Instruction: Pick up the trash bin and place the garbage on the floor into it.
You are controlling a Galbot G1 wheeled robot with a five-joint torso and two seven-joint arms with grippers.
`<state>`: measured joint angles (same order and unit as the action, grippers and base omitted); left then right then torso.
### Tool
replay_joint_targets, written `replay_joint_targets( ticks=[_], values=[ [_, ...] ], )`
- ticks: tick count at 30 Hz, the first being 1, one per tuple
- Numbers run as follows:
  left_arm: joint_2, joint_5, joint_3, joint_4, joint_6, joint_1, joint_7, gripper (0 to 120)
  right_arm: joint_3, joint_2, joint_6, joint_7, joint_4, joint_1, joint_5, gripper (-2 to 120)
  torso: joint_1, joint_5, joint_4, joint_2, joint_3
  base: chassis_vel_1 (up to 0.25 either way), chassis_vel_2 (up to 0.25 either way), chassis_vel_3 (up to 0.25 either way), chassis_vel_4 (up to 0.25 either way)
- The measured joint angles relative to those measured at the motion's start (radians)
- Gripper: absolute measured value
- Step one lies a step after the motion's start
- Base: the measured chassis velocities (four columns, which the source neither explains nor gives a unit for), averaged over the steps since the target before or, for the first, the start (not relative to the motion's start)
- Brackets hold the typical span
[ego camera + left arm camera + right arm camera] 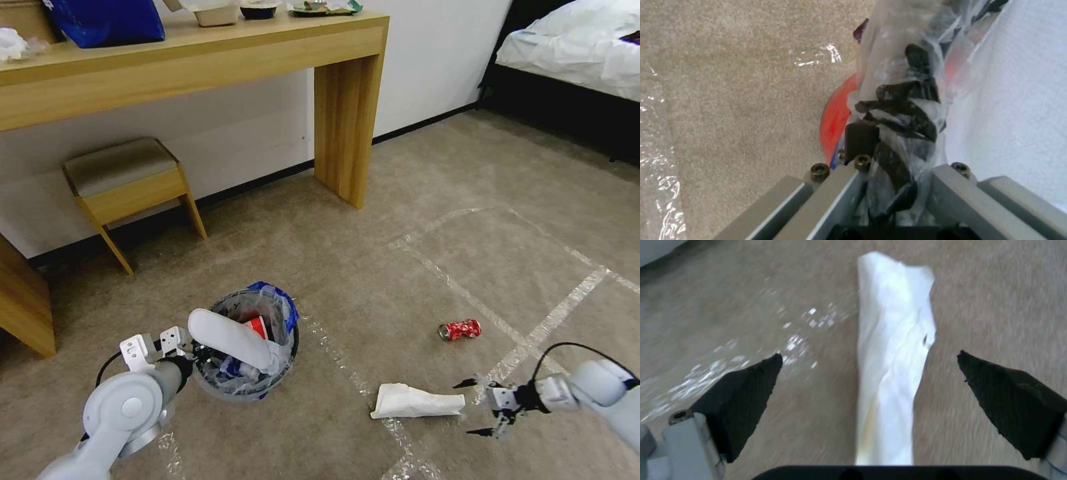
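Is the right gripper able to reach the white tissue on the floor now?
Probably yes. The right gripper is open beside the white tissue, and in the wrist view the tissue lies between its fingertips with only bare floor around.

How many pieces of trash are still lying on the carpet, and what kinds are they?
Red drink can: 1
White tissue: 1
Total on the floor: 2

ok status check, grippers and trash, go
Left gripper shut on trash bin rim. Right gripper open beside white tissue on floor. Red can also down. Path clear.
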<state>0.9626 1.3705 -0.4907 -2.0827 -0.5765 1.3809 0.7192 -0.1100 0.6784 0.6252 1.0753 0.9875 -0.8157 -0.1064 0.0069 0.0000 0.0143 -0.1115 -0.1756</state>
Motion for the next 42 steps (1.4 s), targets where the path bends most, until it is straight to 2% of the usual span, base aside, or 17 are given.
replay_joint_targets(
  ticks=[1, 5, 22, 34, 42],
  values=[
    [0.0, 0.0, 0.0, 0.0, 0.0, 0.0, 0.0, 0, 0.0, 0.0, 0.0, 0.0, 0.0, 0.0, 0.0, 100, 0.0, 0.0, 0.0, 0.0, 0.0, 0.0, 0.0, 0.0, 0.0],
    [0.006, -0.007, 0.001, -0.002, 0.0, 0.01, 0.002, 0, -0.042, 0.09, 0.01, -0.004, -0.088, 0.083, 0.027, 100, 0.0, 0.0, -0.0002, 0.0, 0.0, 0.0, 0.0, 0.0, 0.0],
    [0.008, -0.012, 0.003, -0.002, 0.001, 0.013, 0.002, 0, -0.068, 0.142, 0.004, -0.008, -0.176, 0.112, 0.019, 100, 0.0, 0.0, -0.0001, 0.0, 0.0, 0.0, 0.0, 0.0, 0.0],
    [0.007, -0.014, 0.012, 0.011, 0.001, 0.004, 0.0, 0, -0.019, 0.198, 0.019, 0.003, -0.307, 0.116, 0.048, 100, 0.0, 0.0, 0.0001, 0.0, 0.0, 0.0, 0.0, 0.0, 0.0],
    [0.009, -0.016, 0.018, 0.021, 0.001, -0.003, -0.002, 0, 0.012, 0.255, 0.049, 0.011, -0.442, 0.161, 0.087, 100, 0.0, 0.0, 0.0, 0.0, 0.0, 0.0, 0.0, 0.0, 0.0]
  ],
)
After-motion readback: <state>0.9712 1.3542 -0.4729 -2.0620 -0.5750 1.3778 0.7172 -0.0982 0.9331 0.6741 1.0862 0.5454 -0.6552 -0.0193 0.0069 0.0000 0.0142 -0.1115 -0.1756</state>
